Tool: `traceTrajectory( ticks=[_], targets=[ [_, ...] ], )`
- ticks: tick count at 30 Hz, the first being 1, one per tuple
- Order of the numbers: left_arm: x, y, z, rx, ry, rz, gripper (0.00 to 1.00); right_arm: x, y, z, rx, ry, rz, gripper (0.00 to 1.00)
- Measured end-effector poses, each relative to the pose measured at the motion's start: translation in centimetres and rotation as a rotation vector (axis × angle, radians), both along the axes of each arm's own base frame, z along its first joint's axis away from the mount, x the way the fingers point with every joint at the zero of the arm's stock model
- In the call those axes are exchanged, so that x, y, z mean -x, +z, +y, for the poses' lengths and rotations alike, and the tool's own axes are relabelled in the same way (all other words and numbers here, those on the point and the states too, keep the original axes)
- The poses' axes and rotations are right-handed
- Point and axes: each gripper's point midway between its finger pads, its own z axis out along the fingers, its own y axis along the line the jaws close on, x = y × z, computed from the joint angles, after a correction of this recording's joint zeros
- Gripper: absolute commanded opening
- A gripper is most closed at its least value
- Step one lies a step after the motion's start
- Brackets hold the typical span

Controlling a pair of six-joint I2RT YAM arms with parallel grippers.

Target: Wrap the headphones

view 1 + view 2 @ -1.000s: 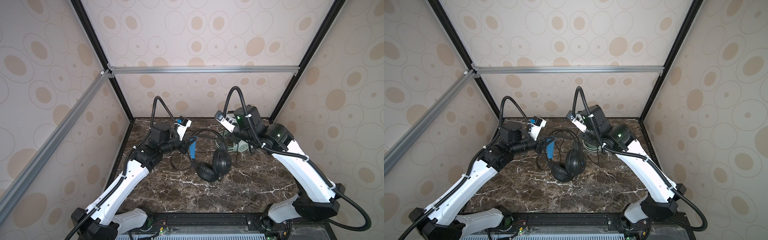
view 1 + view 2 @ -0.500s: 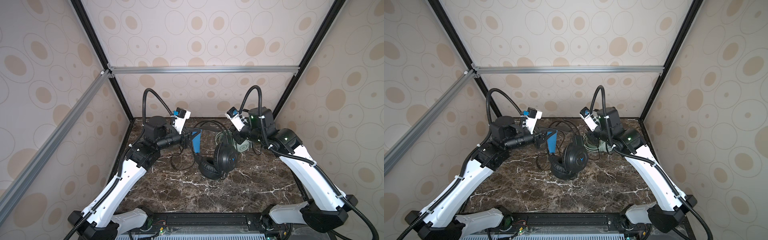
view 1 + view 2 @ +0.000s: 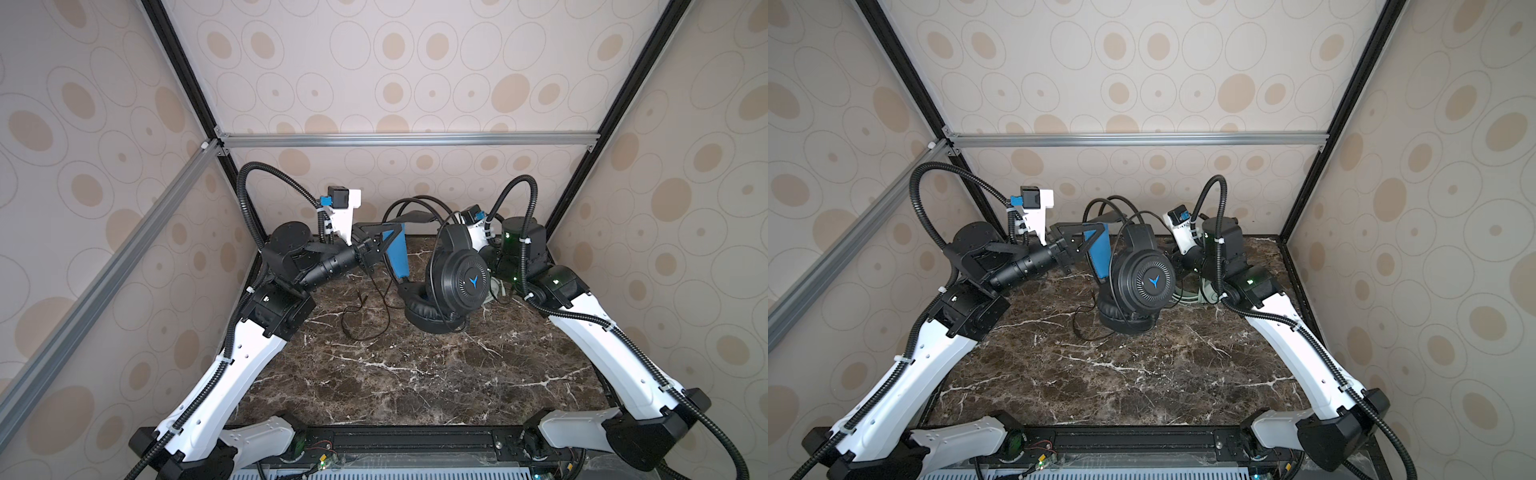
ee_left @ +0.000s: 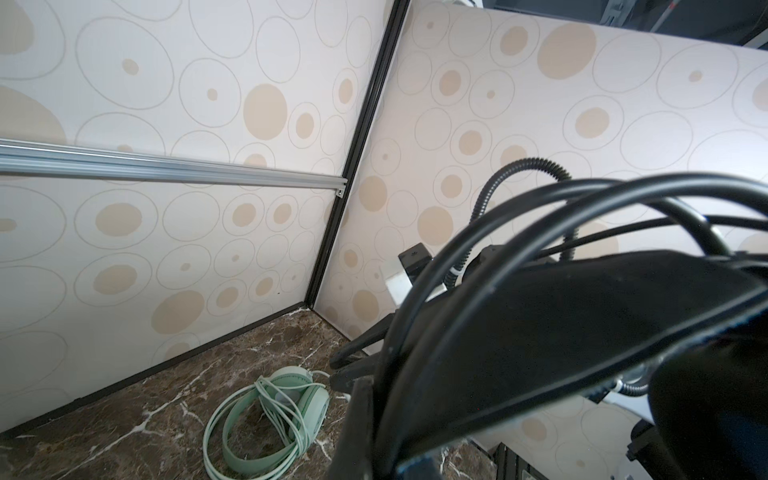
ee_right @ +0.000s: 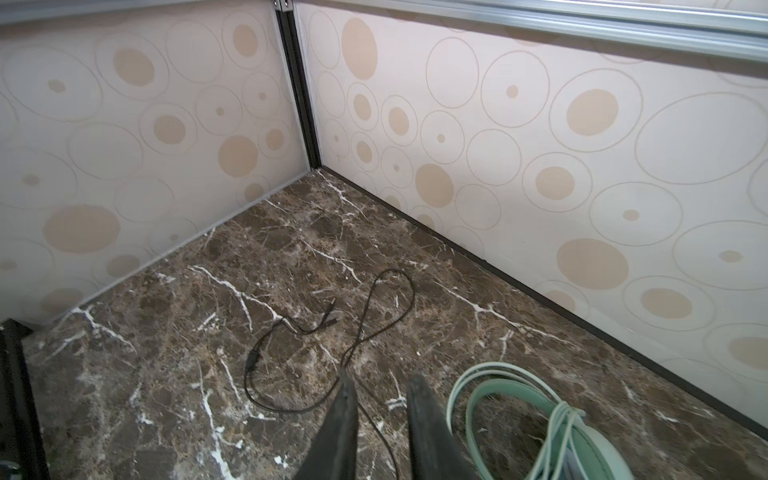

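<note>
My left gripper is shut on the blue-lined headband of the black headphones, holding them up over the back of the marble table. The headphones' two thick black frame tubes arch over that headband, close to the lens in the left wrist view. The thin black cord end trails loose on the table. My right gripper is open low over the table, beside the mint-green headphones. The thin cord passes through the gap; I cannot tell whether it touches. In both top views the black ear cup hides this gripper.
The mint-green headphones lie at the back right with their pale cord bundled around them. Patterned walls close in the back and both sides. Bare marble stretches from the headphones to the front rail.
My left arm has lifted the black headphones higher and toward the back. My right gripper has opened and drawn away to the right, down near the table.
</note>
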Motion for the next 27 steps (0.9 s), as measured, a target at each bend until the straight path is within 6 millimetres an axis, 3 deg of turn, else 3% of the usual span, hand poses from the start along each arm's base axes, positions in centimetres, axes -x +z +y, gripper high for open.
traceTrajectory(
  ticks=[8,14,18,24,27],
  targets=[
    [-1.0,2.0,0.9,0.137,0.105,-0.008,0.0,-1.1,-2.4,2.0,-0.156,0.04,0.047,0.26],
    [-2.2,1.6,0.9,0.234,0.16,0.022,0.0,-2.8,-5.4,3.5,-0.25,0.052,0.117,0.31],
    [-3.0,1.5,0.3,0.268,0.179,0.036,0.0,-3.7,-6.1,4.5,-0.314,0.064,0.137,0.36],
    [-3.7,1.2,0.3,0.283,0.219,0.052,0.0,-4.8,-6.3,5.9,-0.389,0.101,0.151,0.27],
    [-4.0,1.3,0.7,0.302,0.253,0.058,0.0,-5.1,-7.0,6.4,-0.413,0.118,0.176,0.18]
  ],
)
